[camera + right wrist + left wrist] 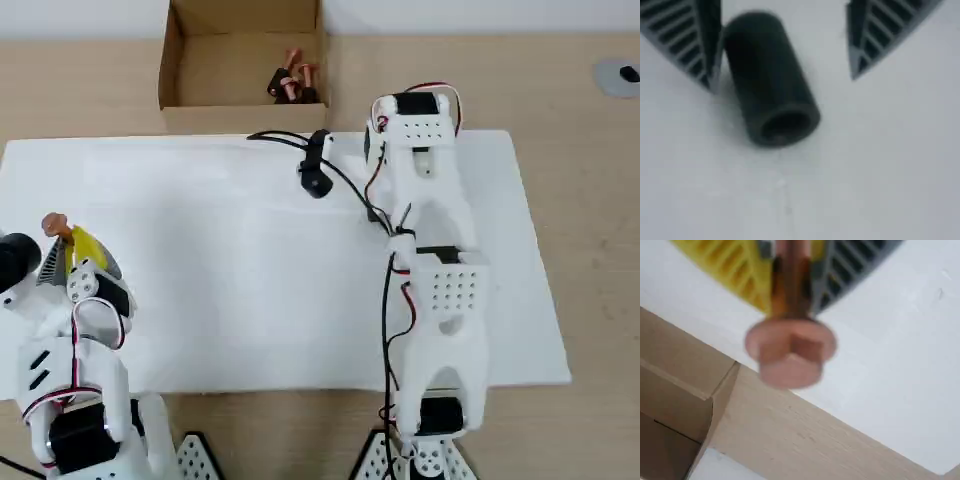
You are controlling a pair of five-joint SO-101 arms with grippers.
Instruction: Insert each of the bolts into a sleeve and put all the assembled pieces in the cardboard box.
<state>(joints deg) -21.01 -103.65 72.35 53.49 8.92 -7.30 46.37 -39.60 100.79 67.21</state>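
Left hand (792,280): clamped on a copper bolt (790,350), head pointing outward; over the left edge of the white sheet (200,260).
Right hand (784,80): fingers spread wide, one on either side of the sleeve (770,80).
Sleeve: black, lying on its side on the sheet, close against one finger.
Cardboard box (240,118): on the desk (580,200) at the sheet's far edge; assembled pieces (292,80) inside.

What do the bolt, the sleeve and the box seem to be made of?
Bolt: probably plastic, matte copper-pink; its flanged head shows no metallic shine. Sleeve: dark, smooth, matte tube, perhaps plastic or rubber; the look leaves it open. Box: cardboard, with plain dull brown walls.
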